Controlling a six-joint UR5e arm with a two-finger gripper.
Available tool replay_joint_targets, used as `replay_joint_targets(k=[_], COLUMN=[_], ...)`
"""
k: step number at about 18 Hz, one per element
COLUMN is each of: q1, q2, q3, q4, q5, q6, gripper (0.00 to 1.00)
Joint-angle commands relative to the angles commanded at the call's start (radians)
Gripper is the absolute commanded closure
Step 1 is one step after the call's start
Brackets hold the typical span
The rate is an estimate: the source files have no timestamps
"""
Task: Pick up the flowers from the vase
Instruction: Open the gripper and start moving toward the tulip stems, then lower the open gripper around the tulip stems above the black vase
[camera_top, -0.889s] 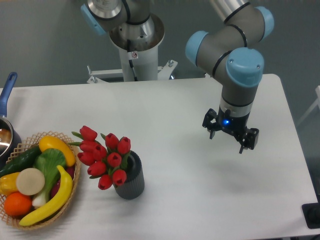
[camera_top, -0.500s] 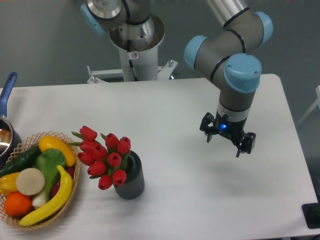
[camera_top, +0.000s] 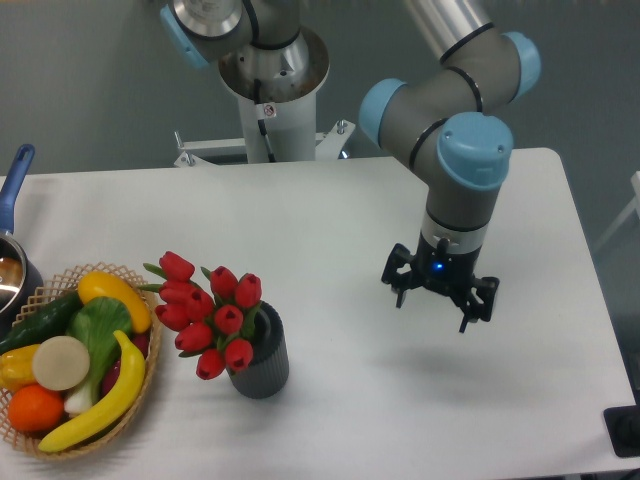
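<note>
The gripper (camera_top: 436, 300) hangs above the white bench (camera_top: 340, 220) with its two fingers (camera_top: 397, 283) spread apart and holding nothing, pointed downward as if kept ready for a grasp from above. Nothing lies beneath them but bare bench surface and a faint shadow. The flowers (camera_top: 207, 313), a bunch of red tulip buds on green stems, sit well apart from the fingers, off toward the picture's left and a little nearer the camera, leaning out of the vase (camera_top: 262, 362) toward the far side from the fingers. The dark ribbed vase stands upright, its mouth holding the stems so the buds fan out above its rim. Just beyond the bouquet, farther again from the fingers, a woven basket (camera_top: 142, 375) of fruit and vegetables rests near the bench edge. A pan with a blue handle (camera_top: 14, 180) shows at the far margin. The pick appears not yet begun; the arm's wrist would need to cross the open bench to reach the stems.
</note>
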Motion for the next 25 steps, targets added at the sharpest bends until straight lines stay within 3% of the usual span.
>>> replay_joint_targets(k=[3, 7, 11, 15, 20, 25], q1=[-0.005, 0.012, 0.029, 0.061, 0.054, 0.012], q2=[0.008, 0.041, 0.087, 0.114, 0.114, 0.072], q3=[0.0, -0.034, -0.116, -0.213, -0.241, -0.196], q4=[0.005, 0.008, 0.009, 0.008, 0.009, 0.021], q5=[-0.107, -0.343, -0.48, -0.643, -0.689, -0.7], q6=[0.006, 0.029, 0.067, 0.189, 0.192, 0.187], gripper=[0.0, 0.0, 0.0, 0.0, 0.0, 0.0])
